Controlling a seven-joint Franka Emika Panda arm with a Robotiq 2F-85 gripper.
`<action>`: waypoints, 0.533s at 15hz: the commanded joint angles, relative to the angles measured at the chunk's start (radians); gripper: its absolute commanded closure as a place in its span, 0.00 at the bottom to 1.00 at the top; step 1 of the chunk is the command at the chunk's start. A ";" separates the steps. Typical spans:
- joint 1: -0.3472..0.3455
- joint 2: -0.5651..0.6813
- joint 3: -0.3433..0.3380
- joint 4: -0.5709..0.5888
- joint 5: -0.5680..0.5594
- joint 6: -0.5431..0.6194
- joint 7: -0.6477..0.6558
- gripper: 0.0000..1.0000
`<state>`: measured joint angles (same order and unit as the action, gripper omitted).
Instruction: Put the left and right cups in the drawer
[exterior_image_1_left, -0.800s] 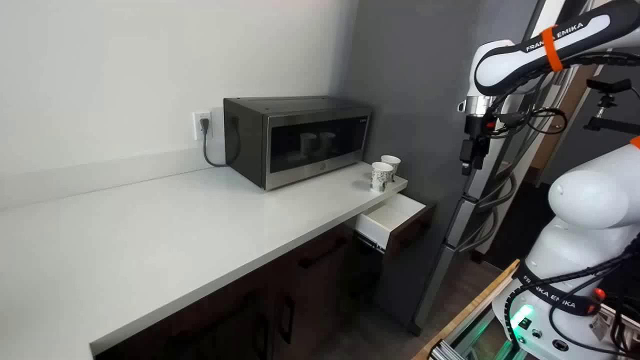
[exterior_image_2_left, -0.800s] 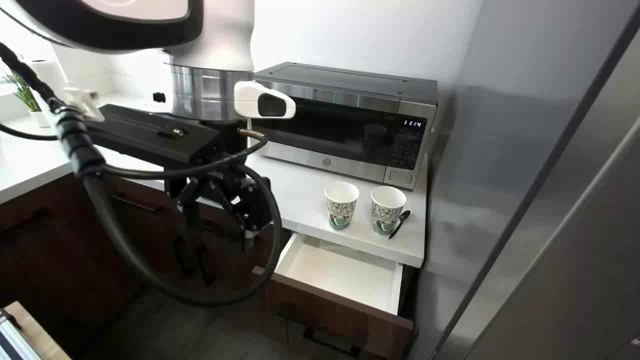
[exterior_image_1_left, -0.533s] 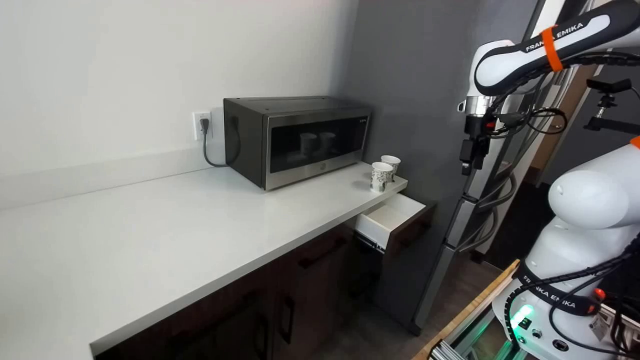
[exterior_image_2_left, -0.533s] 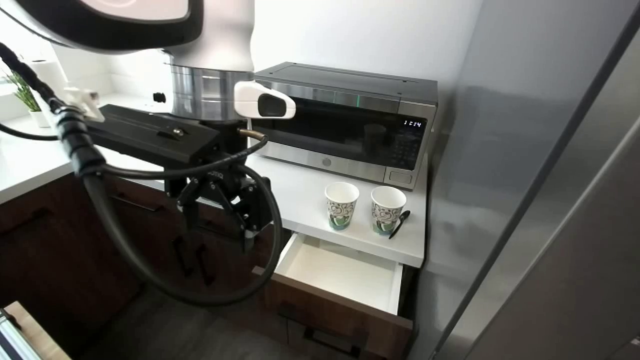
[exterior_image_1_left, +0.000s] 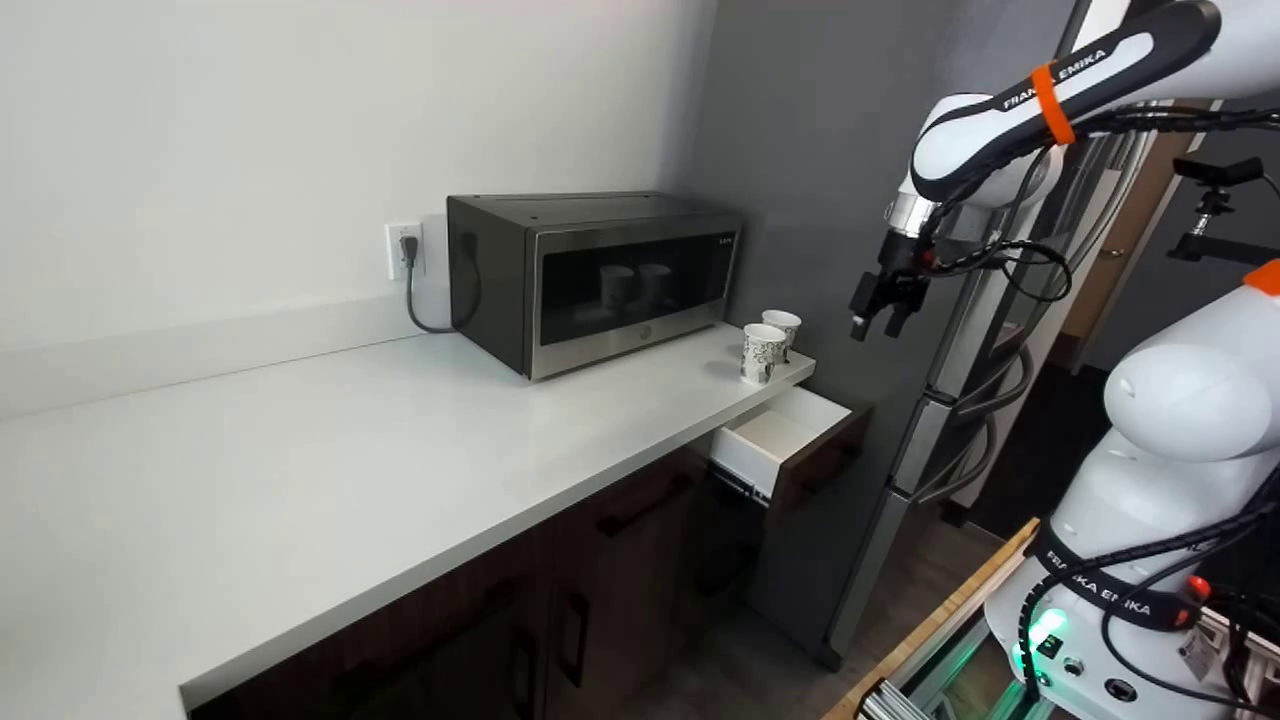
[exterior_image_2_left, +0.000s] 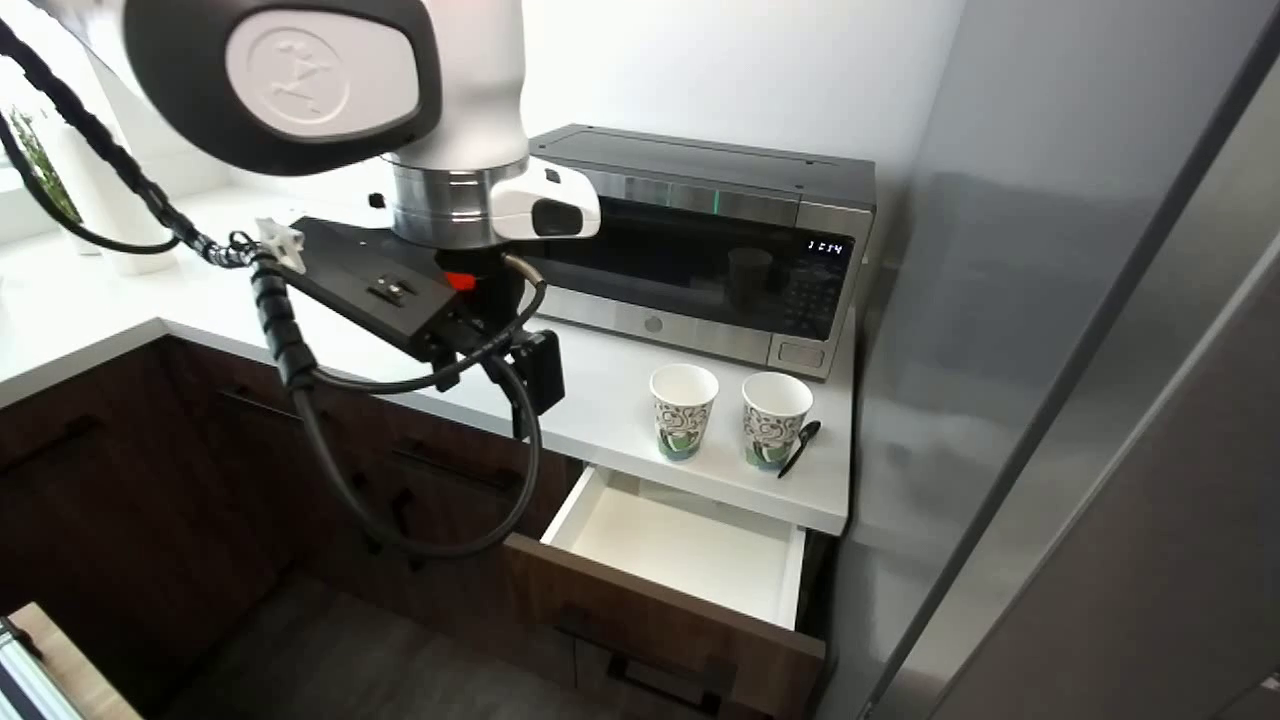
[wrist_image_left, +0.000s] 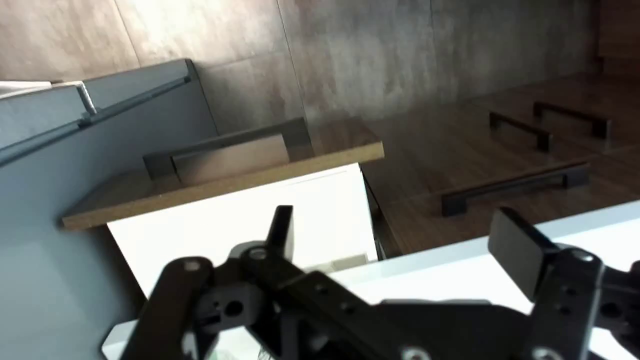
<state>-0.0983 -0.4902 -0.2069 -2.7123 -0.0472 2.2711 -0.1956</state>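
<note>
The left cup (exterior_image_1_left: 762, 354) and right cup (exterior_image_1_left: 785, 326), white paper cups with a dark swirl and green print, stand upright at the counter's end. Both also show apart in an exterior view, the left cup (exterior_image_2_left: 684, 412) beside the right cup (exterior_image_2_left: 773, 418). The drawer (exterior_image_2_left: 690, 545) below them is pulled open, with a dark brown front and white inside; it also shows in the wrist view (wrist_image_left: 225, 187). My gripper (exterior_image_1_left: 877, 328) hangs nearly straight down in the air, away from the cups. In the wrist view the gripper (wrist_image_left: 395, 220) is open, with nothing between its fingers.
A grey microwave (exterior_image_2_left: 650, 255) stands behind the cups on the white counter (exterior_image_1_left: 400, 480). A black spoon (exterior_image_2_left: 800, 447) lies against the right cup. A tall grey fridge side (exterior_image_2_left: 1040, 300) borders the counter's end. Dark cabinets with black handles (exterior_image_1_left: 575, 640) lie below.
The arm has moved toward the counter and cups, and the gripper has turned a little. The cups and the drawer have not moved.
</note>
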 joint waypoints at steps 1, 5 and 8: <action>0.008 0.117 0.019 0.027 0.063 0.222 0.062 0.00; 0.003 0.239 0.018 0.072 0.073 0.391 0.073 0.00; -0.084 0.261 0.175 0.056 0.060 0.432 0.274 0.00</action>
<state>-0.0988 -0.2621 -0.1933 -2.6486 -0.0017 2.6767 -0.1210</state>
